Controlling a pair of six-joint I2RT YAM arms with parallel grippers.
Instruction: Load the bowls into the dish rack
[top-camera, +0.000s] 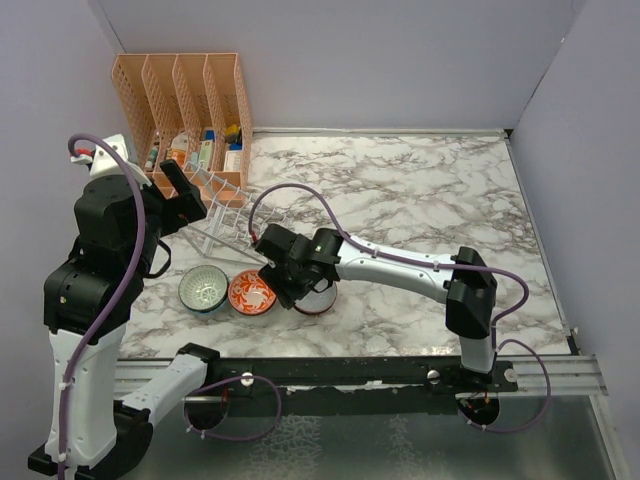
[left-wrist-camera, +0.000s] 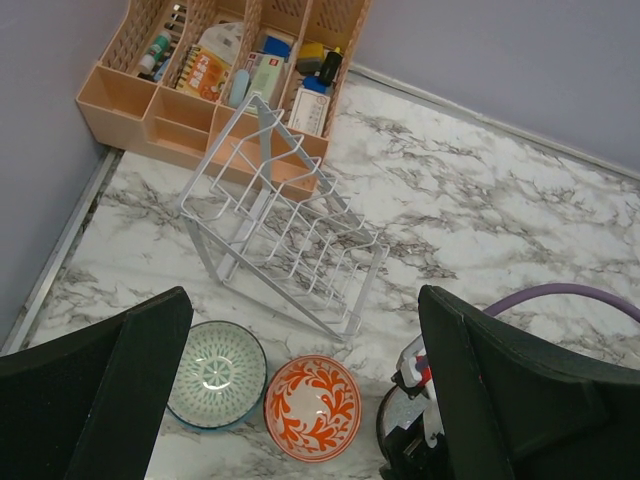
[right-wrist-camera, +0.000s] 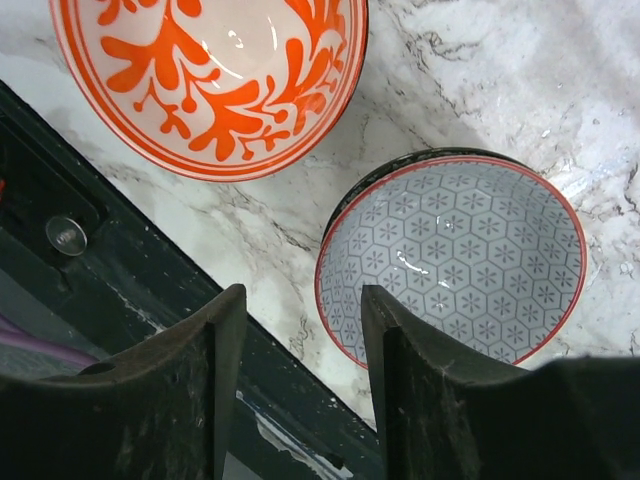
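The right pincer (right-wrist-camera: 300, 300) hung with its jaws apart and nothing between them. In its wrist view the grey-blue bowl (right-wrist-camera: 455, 255) sat upright on the counter (right-wrist-camera: 480, 60) at about 1 o'clock from the gap. Its near rim showed between the two fingers, and being round it offered no long axis. The orange-red bowl (right-wrist-camera: 210, 80) lay at 11 o'clock, with the teal bowl (left-wrist-camera: 215, 373) just beside that. In the top view the dish rack (left-wrist-camera: 285, 235) stood at 11 o'clock from the grey-blue bowl, holding nothing. It was nearer the left pincer (left-wrist-camera: 305, 300), likewise spread wide and empty. From above, the right wrist hid most of the grey-blue bowl, and whether the rack sat level was unclear.
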